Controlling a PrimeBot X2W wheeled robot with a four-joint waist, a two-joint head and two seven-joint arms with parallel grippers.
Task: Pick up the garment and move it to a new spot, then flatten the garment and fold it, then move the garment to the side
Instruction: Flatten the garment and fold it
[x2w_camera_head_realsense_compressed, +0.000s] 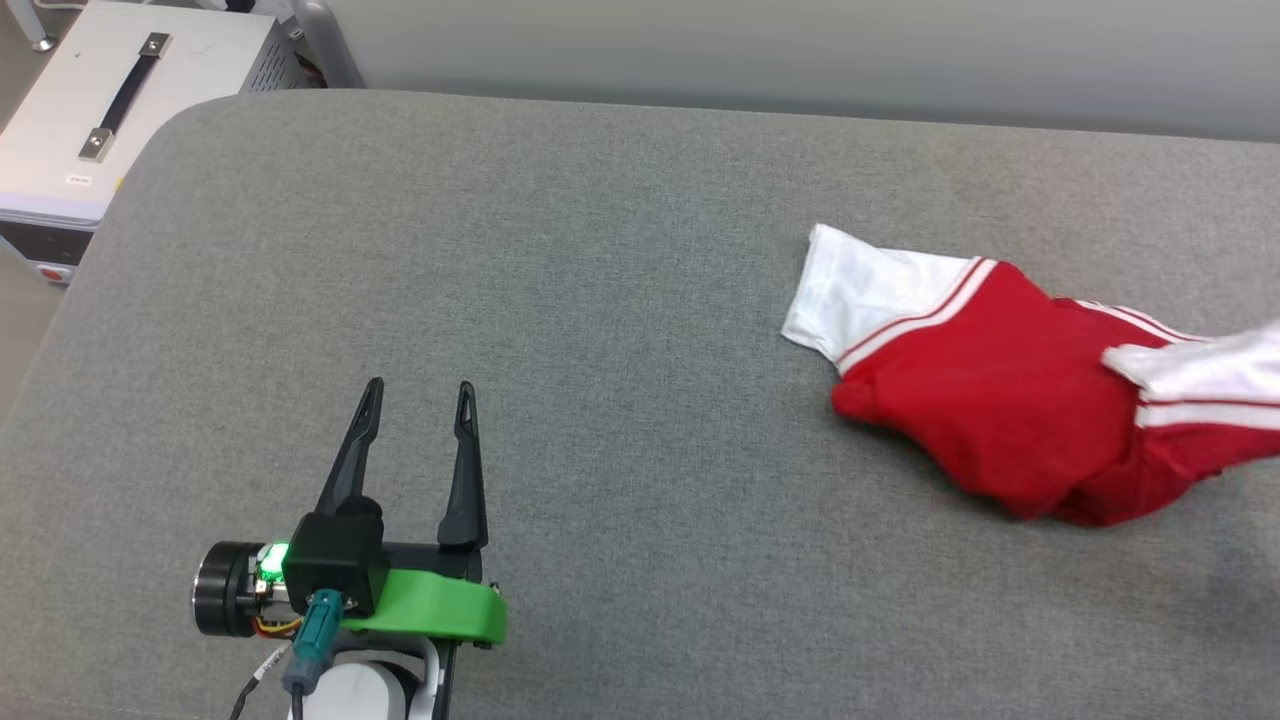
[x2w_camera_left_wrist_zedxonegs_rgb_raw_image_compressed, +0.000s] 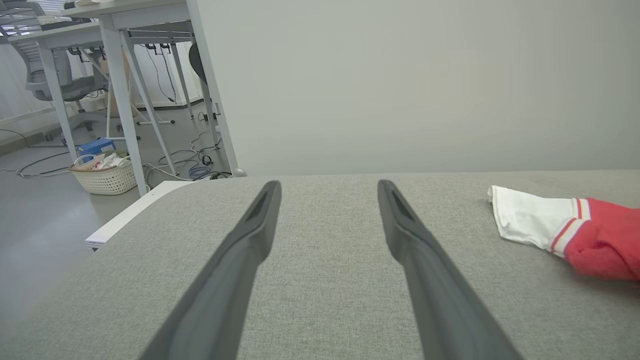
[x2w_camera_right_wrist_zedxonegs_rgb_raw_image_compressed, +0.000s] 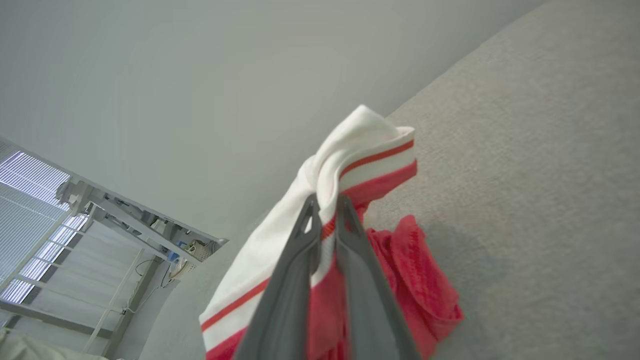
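1. Head view: grey fabric surface, with the red T-shirt bunched at its right side and mostly lying down. Drag on the weave could twist it further.
2. Right end effector clenched on the white sleeve only. Thin pinch, could slip under load.
3. Left end effector released, empty, well apart from the shirt. No backup grip.
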